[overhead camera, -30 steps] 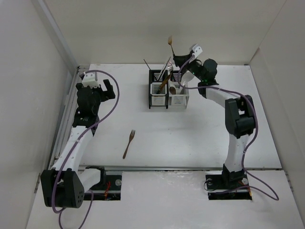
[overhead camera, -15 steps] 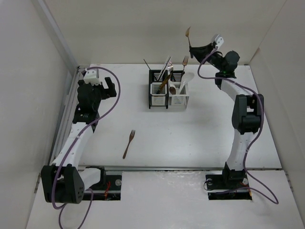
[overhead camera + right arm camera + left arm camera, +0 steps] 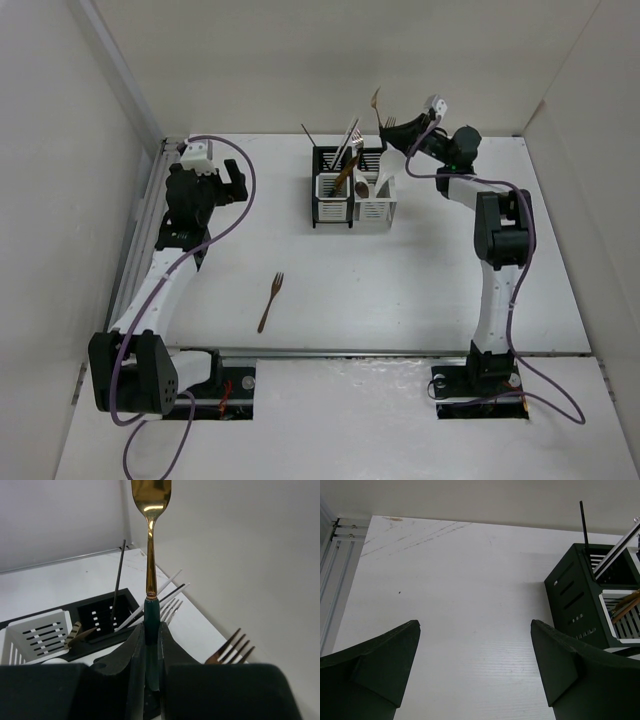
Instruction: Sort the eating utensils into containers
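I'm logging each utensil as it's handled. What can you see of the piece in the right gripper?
Slim utensil: shiny gold metal neck and head, the head cropped by the frame, and a dark handle. The right gripper clamps the handle; nothing else touches it. It is held aloft near the caddies.

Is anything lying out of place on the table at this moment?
Yes. One brown fork lies flat on the table, alone and well apart from the two caddies, not yet sorted into either.
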Robot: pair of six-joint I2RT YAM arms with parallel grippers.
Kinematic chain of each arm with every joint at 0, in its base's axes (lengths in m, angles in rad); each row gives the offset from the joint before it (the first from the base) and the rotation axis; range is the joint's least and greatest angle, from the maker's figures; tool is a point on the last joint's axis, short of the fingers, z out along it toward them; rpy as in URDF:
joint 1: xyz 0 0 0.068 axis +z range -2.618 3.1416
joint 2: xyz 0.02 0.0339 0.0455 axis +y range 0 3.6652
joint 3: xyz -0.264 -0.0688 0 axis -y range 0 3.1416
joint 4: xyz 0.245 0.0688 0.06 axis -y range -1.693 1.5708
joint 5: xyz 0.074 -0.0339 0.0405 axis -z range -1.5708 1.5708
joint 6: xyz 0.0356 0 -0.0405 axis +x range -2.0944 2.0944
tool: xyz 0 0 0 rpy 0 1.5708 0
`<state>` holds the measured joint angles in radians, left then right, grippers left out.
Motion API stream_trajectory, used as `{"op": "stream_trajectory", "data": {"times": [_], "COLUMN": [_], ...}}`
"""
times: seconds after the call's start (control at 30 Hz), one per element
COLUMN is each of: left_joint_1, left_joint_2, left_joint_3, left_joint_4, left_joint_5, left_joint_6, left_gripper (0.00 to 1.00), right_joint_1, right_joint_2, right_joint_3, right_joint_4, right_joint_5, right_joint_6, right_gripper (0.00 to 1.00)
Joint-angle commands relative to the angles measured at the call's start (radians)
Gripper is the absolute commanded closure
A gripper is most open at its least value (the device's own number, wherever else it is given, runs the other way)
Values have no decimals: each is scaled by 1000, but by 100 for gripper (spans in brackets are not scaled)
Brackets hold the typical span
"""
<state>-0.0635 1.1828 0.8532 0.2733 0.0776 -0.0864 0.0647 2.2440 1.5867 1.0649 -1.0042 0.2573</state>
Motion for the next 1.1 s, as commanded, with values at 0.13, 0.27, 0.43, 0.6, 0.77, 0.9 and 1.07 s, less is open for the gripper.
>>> {"op": "stream_trajectory", "data": {"times": [0.13,0.27,0.43,0.6,0.77,0.9,1.07], "left_joint_1": [5,5,5,5,5,5,5], "left_joint_2": [-2,-2,-2,-11,-20,-20,-29], "left_joint_3": [46,46,27,27,18,9,-11], "left_joint_4": [60,69,79,79,79,89,70], "left_joint_5": [21,21,21,21,11,11,33], "left_joint_6": [7,16,16,16,16,25,62], "left_gripper": [10,10,10,10,10,7,5], "right_joint_1": [47,47,47,47,47,38,18], "right_joint_2": [43,66,88,88,88,77,46], "right_joint_3": [16,35,44,24,15,-24,-83], "right_joint_4": [144,155,144,173,173,213,256], "right_joint_5": [-16,-7,-7,3,13,13,45], "right_joint_6": [60,69,69,69,69,69,69], "right_gripper": [100,100,100,100,67,52,46]}}
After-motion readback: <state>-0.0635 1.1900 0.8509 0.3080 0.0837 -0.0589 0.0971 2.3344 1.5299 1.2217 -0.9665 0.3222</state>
